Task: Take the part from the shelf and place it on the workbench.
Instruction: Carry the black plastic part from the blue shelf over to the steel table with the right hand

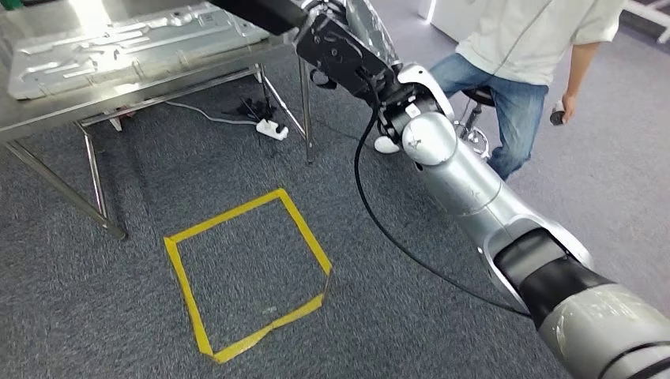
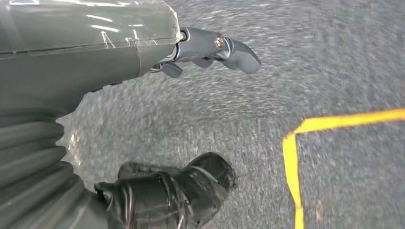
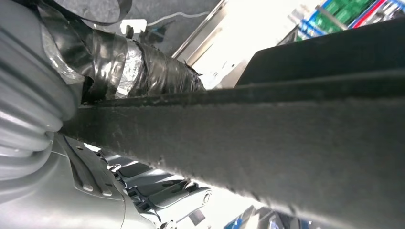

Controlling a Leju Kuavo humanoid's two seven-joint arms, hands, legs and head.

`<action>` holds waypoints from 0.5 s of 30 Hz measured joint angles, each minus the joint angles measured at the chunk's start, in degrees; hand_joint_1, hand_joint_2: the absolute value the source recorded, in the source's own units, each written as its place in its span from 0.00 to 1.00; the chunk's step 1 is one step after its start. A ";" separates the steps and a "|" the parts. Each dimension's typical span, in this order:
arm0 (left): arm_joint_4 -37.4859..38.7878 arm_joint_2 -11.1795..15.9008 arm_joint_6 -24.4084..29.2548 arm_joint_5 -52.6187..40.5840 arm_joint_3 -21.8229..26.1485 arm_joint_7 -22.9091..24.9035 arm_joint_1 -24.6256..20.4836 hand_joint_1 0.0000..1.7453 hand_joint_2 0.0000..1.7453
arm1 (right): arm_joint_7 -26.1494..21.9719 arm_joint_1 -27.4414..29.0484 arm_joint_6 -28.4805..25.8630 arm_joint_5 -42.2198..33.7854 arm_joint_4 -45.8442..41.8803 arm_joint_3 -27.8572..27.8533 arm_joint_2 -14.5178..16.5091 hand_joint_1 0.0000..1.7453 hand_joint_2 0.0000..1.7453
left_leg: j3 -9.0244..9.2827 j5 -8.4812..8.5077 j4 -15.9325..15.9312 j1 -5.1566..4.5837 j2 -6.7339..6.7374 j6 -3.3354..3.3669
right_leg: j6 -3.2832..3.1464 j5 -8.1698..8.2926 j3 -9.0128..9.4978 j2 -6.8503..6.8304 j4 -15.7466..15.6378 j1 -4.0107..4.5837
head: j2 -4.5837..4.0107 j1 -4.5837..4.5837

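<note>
The part is a long black bar (image 1: 254, 13) at the top edge of the head view, reaching over the corner of the steel workbench (image 1: 55, 110). My right hand (image 1: 348, 54) grips it at the end of my outstretched silver arm. In the right wrist view the black part (image 3: 286, 143) runs across the picture, and my taped thumb (image 3: 143, 67) wraps over its edge. My left hand (image 2: 210, 47) hangs over the grey carpet with its fingers apart and nothing in it.
A ribbed silver metal sheet (image 1: 134, 47) lies on the workbench. A white power strip (image 1: 271, 128) and cables lie under it. A yellow tape square (image 1: 245, 272) marks the carpet. A person (image 1: 529, 47) sits on a stool at the right.
</note>
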 joint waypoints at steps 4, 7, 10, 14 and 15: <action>-0.01 0.03 -0.09 -0.14 0.00 0.05 -0.31 0.00 1.00 | 0.19 0.09 -0.62 0.26 0.02 -0.09 -0.16 1.00 1.00 | 1.52 0.52 -2.44 0.18 1.07 0.51 | 1.42 0.00 -0.19 -0.81 -0.20 0.05 | -0.01 0.06; -0.01 -0.01 -0.42 -0.20 0.00 0.07 -0.30 0.00 1.00 | 0.17 -0.08 -0.70 0.22 0.01 -0.14 -0.23 1.00 1.00 | 2.18 0.80 -3.35 0.39 1.84 0.95 | 1.84 -4.42 -4.19 -4.05 8.51 0.21 | 0.00 0.31; -0.01 -0.05 -0.42 -0.23 0.00 0.13 -0.11 0.00 1.00 | 0.25 0.14 -0.52 0.19 0.19 -0.14 -0.22 1.00 1.00 | 2.19 0.42 -2.91 0.41 2.45 0.95 | 2.23 -5.62 -7.08 -4.67 14.25 0.03 | 0.00 0.38; -0.01 -0.09 -0.16 -0.55 0.00 0.31 -0.19 0.00 1.00 | 0.19 0.00 0.19 0.05 0.28 -0.14 -0.21 1.00 1.00 | 2.06 -0.79 -1.42 0.28 2.72 0.14 | 1.99 -0.20 -0.60 -5.08 1.72 0.05 | 0.00 0.37; -0.01 -0.08 -0.10 -0.60 0.01 0.39 -0.23 0.00 1.00 | 0.17 -0.03 0.42 -0.03 0.30 -0.14 -0.21 1.00 1.00 | 1.97 -1.05 -1.17 0.17 2.73 -0.14 | 1.69 -0.08 0.27 -5.07 0.12 0.15 | 0.00 0.36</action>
